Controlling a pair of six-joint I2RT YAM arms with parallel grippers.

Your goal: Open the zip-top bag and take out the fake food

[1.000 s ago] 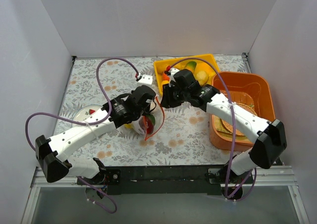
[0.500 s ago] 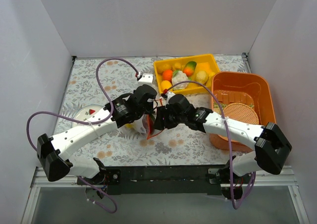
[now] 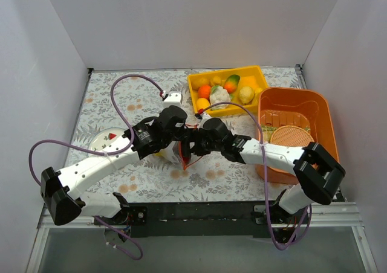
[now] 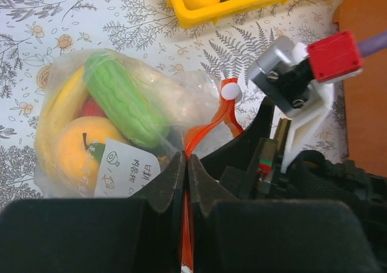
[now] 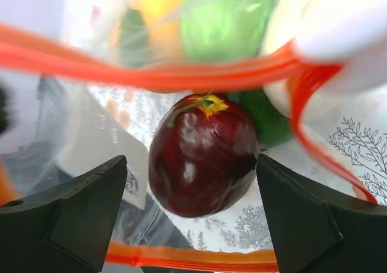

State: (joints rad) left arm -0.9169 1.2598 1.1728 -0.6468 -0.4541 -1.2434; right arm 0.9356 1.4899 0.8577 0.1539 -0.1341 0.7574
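Note:
The zip-top bag [image 3: 176, 155] lies in the middle of the table, its red-orange zip strip [image 5: 181, 77] gaping. My left gripper [image 4: 186, 158] is shut on one side of that strip and holds the mouth apart. Through the clear plastic [image 4: 121, 122] show a yellow banana [image 4: 57, 113], a green piece [image 4: 121, 101] and an orange fruit [image 4: 75, 152]. My right gripper [image 5: 191, 164] is open wide inside the bag's mouth, one finger on each side of a dark red fruit [image 5: 202, 161]. In the top view both grippers meet over the bag, left gripper [image 3: 179, 141], right gripper [image 3: 191, 145].
A yellow tray [image 3: 257, 77] with several toy foods sits behind the bag. An orange tub [image 3: 323, 113] holding a woven disc [image 3: 290, 140] stands at the right. A white plate [image 3: 100, 141] lies at the left. White walls enclose three sides.
My right arm swung from above the yellow tray back down to the bag's mouth, and its jaws spread wide around the dark red fruit. The left gripper kept its hold on the strip.

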